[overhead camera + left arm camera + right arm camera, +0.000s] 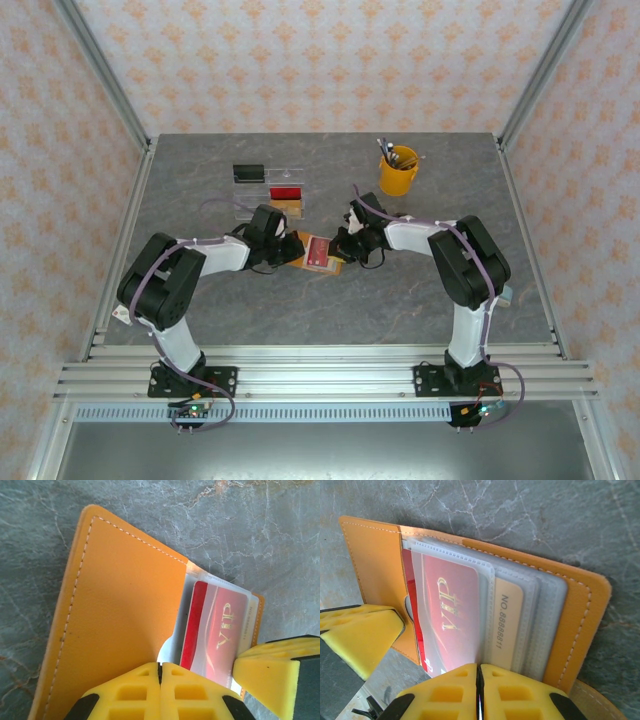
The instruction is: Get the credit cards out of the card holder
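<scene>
Left to right: a clear acrylic compartmented tray (250,205) stands at the rear of the grey marbled counter (200,300). My left gripper (160,687), yellow fingers pressed together, sits at the cover edge of the open orange-tan leather-like bifold card holder (120,610); I cannot tell whether leather is pinched. The holder sits mid-counter between my two grippers. A red plastic credit card (452,615) lettered VIP rests in a clear sleeve, with a tan numbered card (507,625) beside it. My right gripper (480,690), fingers likewise together, meets the sleeves' near edge. Farther right stands a yellow cup of tools (398,172).
</scene>
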### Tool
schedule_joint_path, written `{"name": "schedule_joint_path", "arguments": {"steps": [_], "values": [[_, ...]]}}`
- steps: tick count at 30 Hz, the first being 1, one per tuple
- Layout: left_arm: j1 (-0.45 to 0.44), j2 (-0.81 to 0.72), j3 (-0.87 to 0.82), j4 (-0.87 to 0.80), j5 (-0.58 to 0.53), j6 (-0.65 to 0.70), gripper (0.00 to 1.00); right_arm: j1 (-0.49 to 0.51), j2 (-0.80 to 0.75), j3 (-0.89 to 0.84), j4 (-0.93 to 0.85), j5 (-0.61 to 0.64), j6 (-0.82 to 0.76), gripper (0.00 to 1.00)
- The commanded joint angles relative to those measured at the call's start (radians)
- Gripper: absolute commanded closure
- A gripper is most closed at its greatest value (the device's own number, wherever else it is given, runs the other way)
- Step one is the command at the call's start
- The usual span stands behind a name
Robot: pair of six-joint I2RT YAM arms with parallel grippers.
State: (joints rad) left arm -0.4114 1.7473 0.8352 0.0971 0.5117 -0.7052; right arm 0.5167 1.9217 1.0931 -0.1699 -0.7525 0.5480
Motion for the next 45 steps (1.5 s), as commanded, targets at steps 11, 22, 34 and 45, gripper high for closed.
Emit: {"name": "schedule_joint_path", "arguments": {"steps": [11, 22, 34, 45], "values": [[0.029, 0.076, 0.141, -0.120, 0.129, 0.063, 0.65, 0.015, 0.069, -0.055, -0.134, 0.099, -0.030, 0.89], [0.047, 0.156, 0.252, -0.266, 0.203, 0.165, 0.66, 0.014, 0.074, -0.048, -0.139, 0.096, -0.038, 0.89], [0.057, 0.260, 0.264, -0.227, 0.328, 0.190, 0.80, 0.014, 0.087, -0.044, -0.138, 0.093, -0.041, 0.89], [0.110, 0.186, 0.189, -0.159, 0.295, 0.215, 1.00, 0.014, 0.092, -0.047, -0.143, 0.102, -0.046, 0.89]]}}
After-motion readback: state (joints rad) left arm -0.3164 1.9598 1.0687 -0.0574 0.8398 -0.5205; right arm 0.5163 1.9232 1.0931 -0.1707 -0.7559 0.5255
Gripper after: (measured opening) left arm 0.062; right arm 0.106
